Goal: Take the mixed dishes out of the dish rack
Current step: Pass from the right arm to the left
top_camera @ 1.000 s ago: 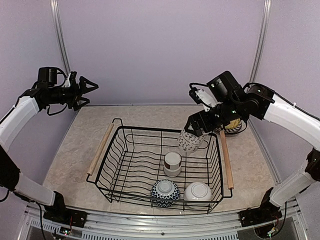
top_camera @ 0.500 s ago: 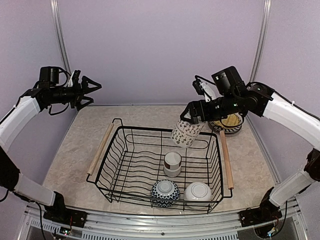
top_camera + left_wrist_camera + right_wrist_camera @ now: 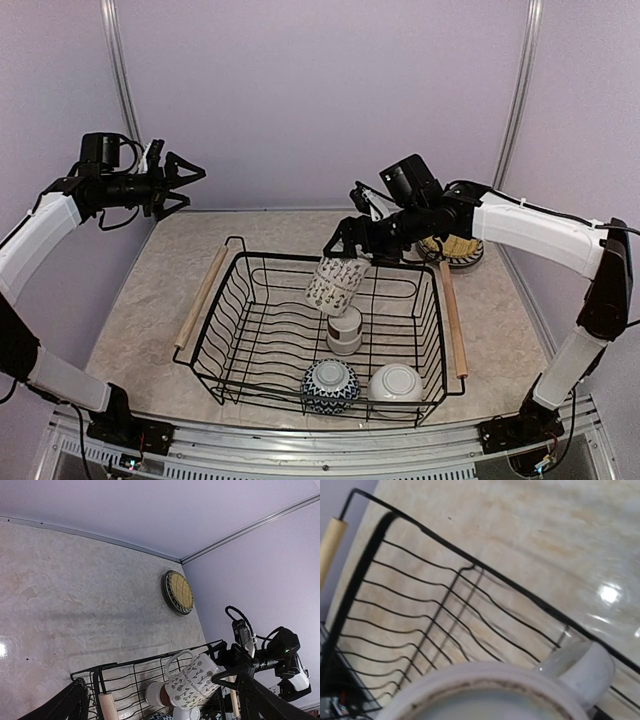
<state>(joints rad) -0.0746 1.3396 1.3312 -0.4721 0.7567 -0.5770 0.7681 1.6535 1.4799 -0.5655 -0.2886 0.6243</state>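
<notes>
My right gripper (image 3: pixel 348 243) is shut on the tall patterned cup (image 3: pixel 335 285) and holds it tilted in the air over the middle of the dish rack (image 3: pixel 240 262). The cup's pale round end fills the bottom of the right wrist view (image 3: pixel 485 695), where my fingers are hidden. Below it the white cup with brown band (image 3: pixel 345 328) stands in the rack. The blue-patterned bowl (image 3: pixel 330 385) and white bowl (image 3: pixel 396 384) lie upside down at the rack's near side. The striped plate (image 3: pixel 468 258) with the woven yellow mat (image 3: pixel 455 246) lies on the table at the back right. My left gripper (image 3: pixel 175 180) is open and empty, high at the back left.
The rack's wooden handles run along its left side (image 3: pixel 200 297) and right side (image 3: pixel 453 320). The marble table top (image 3: pixel 150 300) shows around the rack. Purple walls close the back and both sides. The left wrist view shows the plate (image 3: pixel 178 592) and the held cup (image 3: pixel 192 680).
My right arm has carried the patterned cup left from the rack's far right corner to above its middle, tilting it more. My left arm has barely moved.
</notes>
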